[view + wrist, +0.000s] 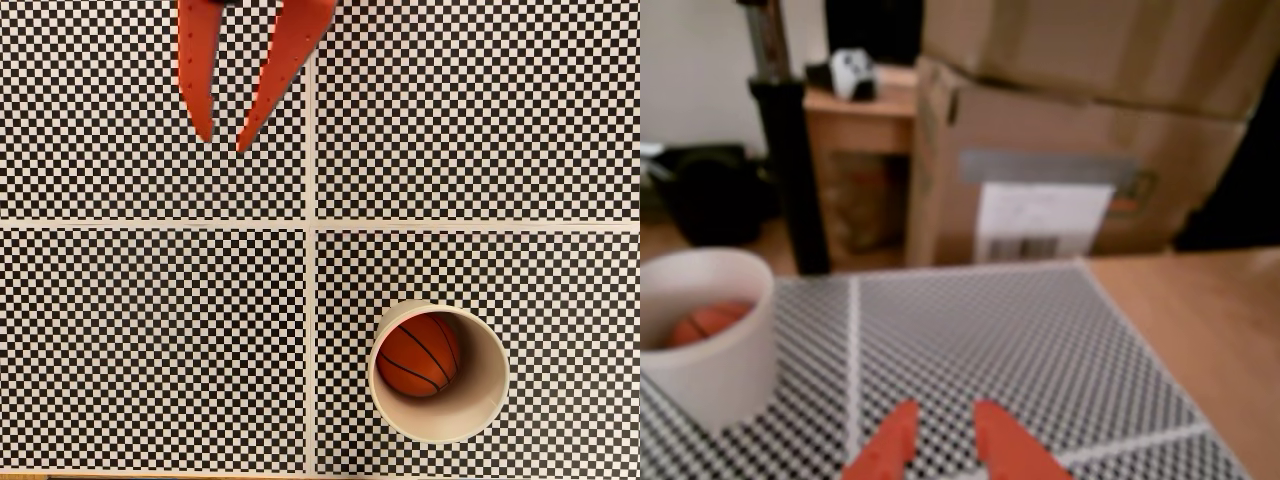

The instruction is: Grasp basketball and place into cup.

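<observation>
Checkered mat (pixel 150 330): basketball (pixel 418 355) inside upright cup (pixel 485 400); hand (pixel 222 140) apart, empty.

No legible txt; box label (pixel 1042 220) blurred

A checkered mat (pixel 150 330) on the wooden table (pixel 1200 320) carries the cup (pixel 490 400).

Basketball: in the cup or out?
In. The basketball sits inside the cup; the hand is away, empty.
</observation>
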Controlling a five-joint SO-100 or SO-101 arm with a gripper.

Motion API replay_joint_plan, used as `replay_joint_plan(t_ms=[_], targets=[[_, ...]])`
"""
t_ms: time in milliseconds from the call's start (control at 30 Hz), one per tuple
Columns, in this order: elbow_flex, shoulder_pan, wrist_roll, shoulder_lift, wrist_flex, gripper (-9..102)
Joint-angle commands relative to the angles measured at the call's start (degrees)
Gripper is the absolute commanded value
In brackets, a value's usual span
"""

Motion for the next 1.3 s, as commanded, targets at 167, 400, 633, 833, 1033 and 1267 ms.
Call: replay_joint_plan(t_ms=[167, 400, 633, 833, 1033, 1267], targets=[[6.94, 0.7, -0.26, 5.27, -2.29, 0], [10.46, 0.62, 0.0, 5.27, -2.29, 0], [15.91, 0.09, 0.35, 5.27, -2.37, 0], [20.74, -0.26, -1.05, 5.27, -2.37, 0], [24.35, -1.67, -2.02, 5.27, -1.76, 0], [27.42, -3.78, -1.49, 5.27, 0.53, 0]])
